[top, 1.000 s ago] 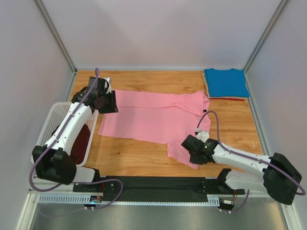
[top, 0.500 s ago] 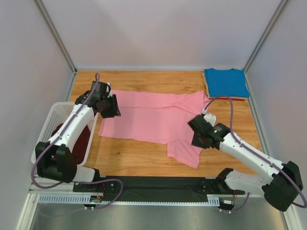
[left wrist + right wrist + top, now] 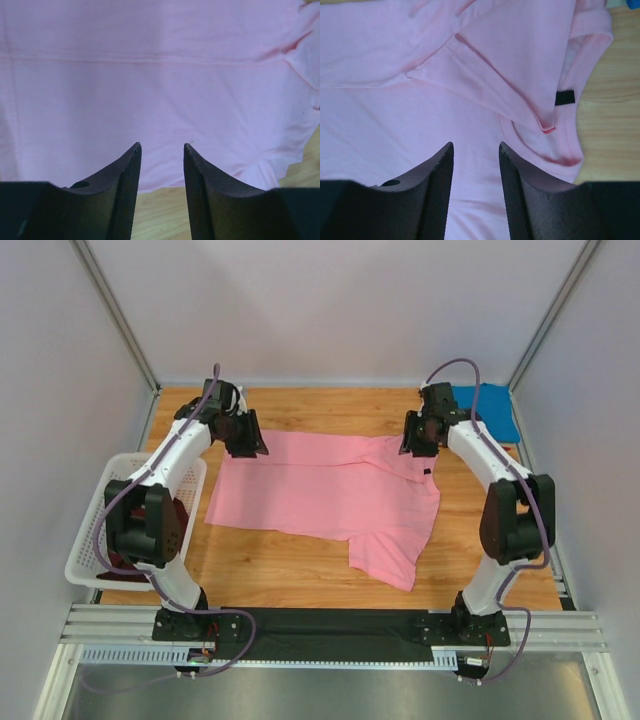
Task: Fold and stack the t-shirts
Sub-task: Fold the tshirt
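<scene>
The bright pink t-shirt (image 3: 320, 495) lies spread on the wooden table, partly folded, with one sleeve pointing to the near right. My left gripper (image 3: 250, 443) is open and empty over the shirt's far left corner; in the left wrist view (image 3: 161, 146) the pink cloth (image 3: 160, 75) fills the frame above the shirt's edge. My right gripper (image 3: 416, 443) is open and empty over the collar at the far right; in the right wrist view (image 3: 475, 145) the collar with its black tag (image 3: 564, 97) lies ahead. The blue t-shirt (image 3: 488, 412) lies folded at the far right corner. The dark maroon t-shirt (image 3: 178, 515) sits in the basket.
A white lattice basket (image 3: 100, 510) stands at the left edge of the table. Grey walls close the table on three sides. Bare wood (image 3: 280, 565) shows in front of the pink shirt.
The left arm has shifted only slightly over the far left corner of the pink shirt; the right has reached away from the near sleeve up to the collar.
</scene>
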### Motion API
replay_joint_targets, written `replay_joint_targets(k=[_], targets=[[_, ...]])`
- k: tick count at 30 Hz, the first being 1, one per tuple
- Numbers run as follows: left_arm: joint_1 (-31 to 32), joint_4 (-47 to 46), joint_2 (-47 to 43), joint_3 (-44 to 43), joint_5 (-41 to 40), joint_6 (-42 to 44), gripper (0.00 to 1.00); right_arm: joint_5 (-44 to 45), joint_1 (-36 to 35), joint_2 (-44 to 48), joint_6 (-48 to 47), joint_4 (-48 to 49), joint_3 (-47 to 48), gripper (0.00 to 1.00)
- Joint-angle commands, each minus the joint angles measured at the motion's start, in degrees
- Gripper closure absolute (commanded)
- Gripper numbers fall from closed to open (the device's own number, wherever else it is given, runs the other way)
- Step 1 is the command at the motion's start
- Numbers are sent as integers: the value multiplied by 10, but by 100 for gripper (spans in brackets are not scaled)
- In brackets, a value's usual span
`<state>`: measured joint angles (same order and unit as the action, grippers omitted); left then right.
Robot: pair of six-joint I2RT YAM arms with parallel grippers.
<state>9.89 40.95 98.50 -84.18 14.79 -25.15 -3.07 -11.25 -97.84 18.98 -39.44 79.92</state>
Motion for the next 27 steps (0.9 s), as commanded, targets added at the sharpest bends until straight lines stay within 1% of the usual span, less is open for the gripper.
replay_joint_targets(k=[1,2,4,6,9,13,17,23,27], targets=[[9,1,-11,10,86,21,54,-74,27,-87,-93,-5,68,57],[11,-4,-15,23,96,22,54,-81,29,-106,-117,-17,100,57],[13,-10,-30,46,122,16,54,-79,30,-152,-137,-21,120,56],[16,-28,-57,66,132,12,54,-76,32,-177,-162,-27,147,55],[18,-38,-87,98,136,15,54,-58,34,-209,-186,-42,158,55],[19,-51,-108,125,143,12,54,-54,40,-214,-219,-67,145,53],[19,-47,-107,117,152,15,54,-51,47,-218,-230,-74,137,53],[19,-47,-112,117,150,15,54,-105,51,-224,-243,-69,128,52],[20,-46,-115,117,143,17,54,-124,51,-225,-250,-71,126,52]])
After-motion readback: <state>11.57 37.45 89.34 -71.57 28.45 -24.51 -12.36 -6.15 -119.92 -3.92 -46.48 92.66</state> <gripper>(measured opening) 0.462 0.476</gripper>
